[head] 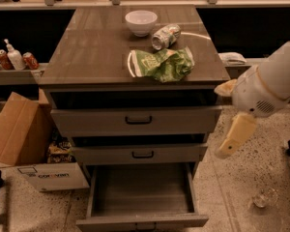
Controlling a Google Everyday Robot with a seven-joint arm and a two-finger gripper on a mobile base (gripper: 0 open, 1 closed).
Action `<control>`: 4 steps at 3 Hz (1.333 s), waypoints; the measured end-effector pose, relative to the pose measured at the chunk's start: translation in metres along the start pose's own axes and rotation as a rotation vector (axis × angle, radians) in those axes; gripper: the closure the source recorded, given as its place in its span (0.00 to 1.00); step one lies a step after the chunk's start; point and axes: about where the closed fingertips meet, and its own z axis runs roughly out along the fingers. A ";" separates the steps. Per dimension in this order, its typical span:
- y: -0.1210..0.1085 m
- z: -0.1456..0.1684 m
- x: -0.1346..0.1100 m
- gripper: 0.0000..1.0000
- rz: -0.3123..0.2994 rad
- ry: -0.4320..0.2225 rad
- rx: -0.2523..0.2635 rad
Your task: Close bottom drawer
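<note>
The bottom drawer (141,220) of the grey wood-grain cabinet stands pulled far out, showing its plain empty grey inside; its front panel lies at the lower edge of the camera view. The middle drawer (140,153) and the top drawer (137,121) are each pulled out a little. My gripper (234,135) hangs at the end of the white arm (268,83), to the right of the cabinet a little above the height of the cabinet top, apart from all drawers and well above the bottom drawer's front.
On the cabinet top lie a white bowl (140,21), a tipped can (165,36) and a green chip bag (162,63). A cardboard box (19,141) stands on the floor at the left. A shelf with cans (14,59) is behind it. A small glass-like object (264,197) lies on the floor at right.
</note>
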 end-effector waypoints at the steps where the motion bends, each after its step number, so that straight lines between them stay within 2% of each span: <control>1: 0.021 0.068 0.013 0.00 0.040 -0.079 -0.133; 2: 0.021 0.068 0.013 0.00 0.039 -0.080 -0.134; 3: 0.026 0.104 0.037 0.00 0.042 -0.057 -0.159; 4: 0.040 0.164 0.078 0.00 0.042 -0.041 -0.225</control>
